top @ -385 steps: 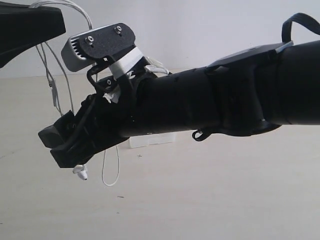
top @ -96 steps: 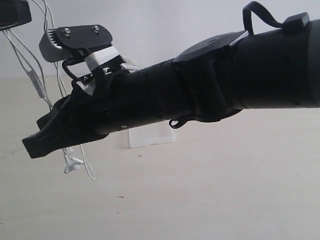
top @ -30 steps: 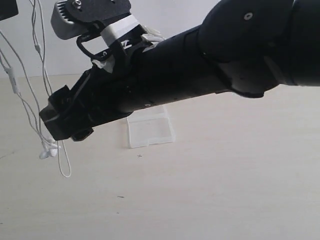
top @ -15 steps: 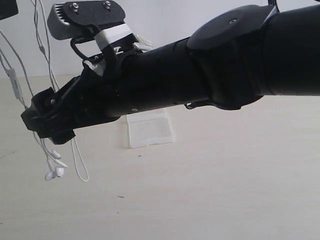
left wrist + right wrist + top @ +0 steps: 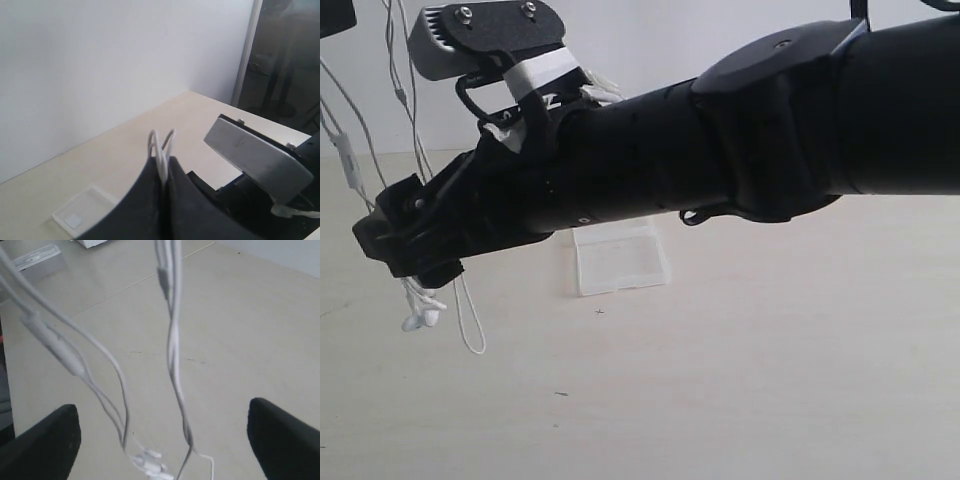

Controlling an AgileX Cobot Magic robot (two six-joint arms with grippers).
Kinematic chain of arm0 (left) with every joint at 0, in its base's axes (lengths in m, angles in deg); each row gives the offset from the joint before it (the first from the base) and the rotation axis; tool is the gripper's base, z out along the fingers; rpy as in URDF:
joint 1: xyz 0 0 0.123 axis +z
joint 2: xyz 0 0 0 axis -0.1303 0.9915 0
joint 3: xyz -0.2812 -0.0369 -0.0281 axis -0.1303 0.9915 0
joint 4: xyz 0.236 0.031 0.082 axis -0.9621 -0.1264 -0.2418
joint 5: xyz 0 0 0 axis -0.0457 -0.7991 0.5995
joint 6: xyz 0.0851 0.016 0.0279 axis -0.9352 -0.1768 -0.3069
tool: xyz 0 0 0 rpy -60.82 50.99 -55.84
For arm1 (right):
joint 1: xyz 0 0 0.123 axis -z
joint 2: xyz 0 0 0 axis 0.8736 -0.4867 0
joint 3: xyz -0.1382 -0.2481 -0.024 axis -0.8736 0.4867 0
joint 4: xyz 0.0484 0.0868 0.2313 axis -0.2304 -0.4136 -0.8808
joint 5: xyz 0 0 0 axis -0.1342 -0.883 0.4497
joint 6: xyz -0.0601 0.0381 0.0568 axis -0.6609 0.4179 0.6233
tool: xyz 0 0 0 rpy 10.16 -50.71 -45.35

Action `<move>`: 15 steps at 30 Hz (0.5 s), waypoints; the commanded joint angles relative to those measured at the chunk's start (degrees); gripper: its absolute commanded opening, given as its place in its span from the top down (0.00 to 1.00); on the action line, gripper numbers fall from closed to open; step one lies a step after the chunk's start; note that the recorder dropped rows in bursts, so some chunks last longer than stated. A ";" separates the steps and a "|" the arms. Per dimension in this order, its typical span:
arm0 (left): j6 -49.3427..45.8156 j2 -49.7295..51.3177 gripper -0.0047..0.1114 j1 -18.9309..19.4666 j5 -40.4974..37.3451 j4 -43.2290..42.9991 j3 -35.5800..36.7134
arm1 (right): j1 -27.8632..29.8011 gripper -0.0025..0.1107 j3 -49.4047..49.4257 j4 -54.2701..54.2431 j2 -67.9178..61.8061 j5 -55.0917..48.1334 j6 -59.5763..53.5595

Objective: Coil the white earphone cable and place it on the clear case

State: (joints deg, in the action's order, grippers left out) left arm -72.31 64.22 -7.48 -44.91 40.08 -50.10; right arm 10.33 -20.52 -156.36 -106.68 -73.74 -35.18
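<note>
The white earphone cable (image 5: 405, 110) hangs in several strands from my left gripper (image 5: 334, 16), high at the exterior view's top left. In the left wrist view that gripper (image 5: 161, 159) is shut on the cable's loops (image 5: 159, 145). The earbuds (image 5: 420, 315) dangle well above the table. My right gripper (image 5: 162, 440) is open, and the hanging strands (image 5: 175, 355), the inline remote (image 5: 55, 345) and the earbuds (image 5: 150, 462) lie between its fingers (image 5: 45, 440). The clear case (image 5: 620, 262) lies flat on the table behind the right arm, its white label (image 5: 74, 218) showing.
The right arm (image 5: 720, 170) spans most of the exterior view, its wrist camera (image 5: 485, 35) close to the cable. A pale flat box (image 5: 37, 260) and a white object (image 5: 95, 242) sit on the table's far side. Dark stands (image 5: 280, 55) rise beyond the table's edge.
The right arm has risen slightly and reached further left around the hanging strands. The earbuds have swung slightly. The left gripper has moved up and to the left.
</note>
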 commanded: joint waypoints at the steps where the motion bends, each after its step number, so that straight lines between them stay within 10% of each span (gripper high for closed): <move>1: 0.17 -0.04 0.96 0.06 -0.01 1.52 -0.45 | -0.08 0.22 -0.38 -2.13 -0.01 0.90 -1.37; 15: 0.17 -0.04 0.96 0.06 -0.23 1.54 -0.45 | -0.08 0.22 -0.38 -15.38 -3.05 0.30 -15.21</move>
State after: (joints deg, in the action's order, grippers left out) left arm -72.31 64.22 -7.48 -44.91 40.68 -50.10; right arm 10.33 -20.52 -171.20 -109.50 -73.22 -48.73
